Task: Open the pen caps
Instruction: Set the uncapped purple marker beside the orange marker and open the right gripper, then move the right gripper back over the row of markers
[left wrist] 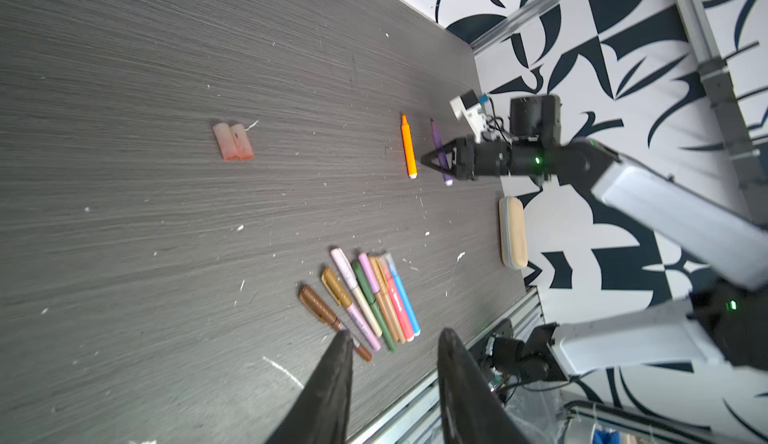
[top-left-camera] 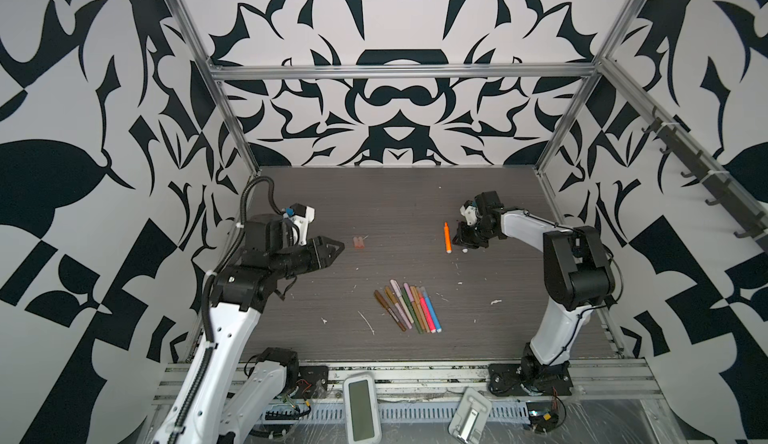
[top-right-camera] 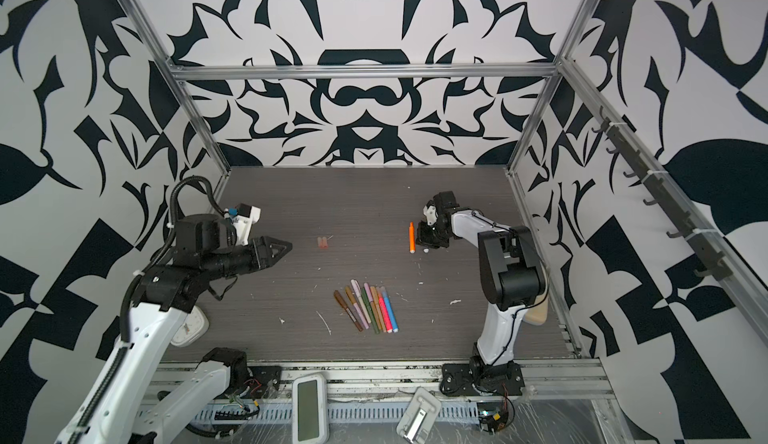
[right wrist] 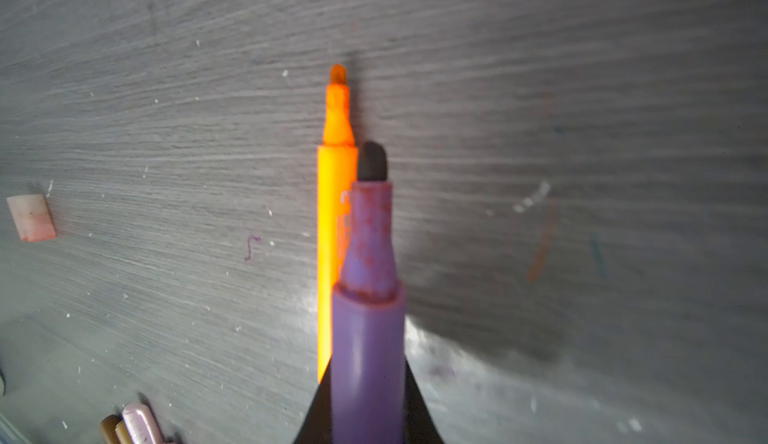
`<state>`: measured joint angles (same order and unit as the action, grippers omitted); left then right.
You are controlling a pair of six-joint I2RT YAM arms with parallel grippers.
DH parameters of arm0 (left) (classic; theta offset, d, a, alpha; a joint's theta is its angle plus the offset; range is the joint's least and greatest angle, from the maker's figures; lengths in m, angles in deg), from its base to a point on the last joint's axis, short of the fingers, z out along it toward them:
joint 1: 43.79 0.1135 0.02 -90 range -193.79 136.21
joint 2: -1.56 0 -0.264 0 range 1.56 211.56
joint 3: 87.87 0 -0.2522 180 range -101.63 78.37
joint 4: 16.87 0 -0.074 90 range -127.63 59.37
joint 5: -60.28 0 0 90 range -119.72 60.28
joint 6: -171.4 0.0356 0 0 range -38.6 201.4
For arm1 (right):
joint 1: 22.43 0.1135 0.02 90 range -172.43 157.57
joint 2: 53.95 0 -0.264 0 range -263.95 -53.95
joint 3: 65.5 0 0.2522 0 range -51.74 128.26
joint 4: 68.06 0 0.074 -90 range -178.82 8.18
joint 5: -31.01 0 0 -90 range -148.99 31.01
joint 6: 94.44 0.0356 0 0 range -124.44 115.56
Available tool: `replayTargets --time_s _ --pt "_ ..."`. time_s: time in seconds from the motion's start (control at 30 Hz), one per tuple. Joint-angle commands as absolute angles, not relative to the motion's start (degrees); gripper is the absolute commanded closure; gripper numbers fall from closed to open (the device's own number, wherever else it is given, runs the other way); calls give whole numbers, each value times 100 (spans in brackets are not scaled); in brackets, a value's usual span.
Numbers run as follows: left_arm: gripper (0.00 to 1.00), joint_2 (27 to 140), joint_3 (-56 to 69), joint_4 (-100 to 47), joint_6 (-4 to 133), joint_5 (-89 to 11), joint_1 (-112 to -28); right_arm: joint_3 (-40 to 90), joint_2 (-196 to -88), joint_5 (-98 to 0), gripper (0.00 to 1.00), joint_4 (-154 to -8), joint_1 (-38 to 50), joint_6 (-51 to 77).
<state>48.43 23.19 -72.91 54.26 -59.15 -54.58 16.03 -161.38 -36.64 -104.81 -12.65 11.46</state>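
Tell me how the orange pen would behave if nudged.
The orange pen is a slim round barrel lying flat, so a sideways nudge would probably roll it. It looks rigid and likely light. Its uncapped tip might mark the table.

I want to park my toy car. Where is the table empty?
Widest bare patch: the back of the table, between the far wall and the two pink caps. Another lies between those caps and the orange pen. Between the pen bunch and the left arm is free too. Crowded: around the orange pen, where the right gripper holds a purple pen.
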Motion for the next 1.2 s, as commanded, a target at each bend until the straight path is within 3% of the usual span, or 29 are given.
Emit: replayTargets --time_s 0.0,0.47,0.6,1.17 --pt "61 4476 2617 -7766 5591 -5781 -5469 1928 -16152 -3394 99 -10427 -1309 932" --pt "59 4242 2704 -7550 5582 -5501 -5447 2233 -16727 -3061 77 -10252 -1482 1282" --pt "59 4333 2702 -7543 5608 -5577 -5392 2262 -16750 -3033 65 -10195 -1485 1354" --pt "59 4433 2721 -7528 5626 -5677 -5294 2010 -16202 -2926 58 -10339 -1450 1410"
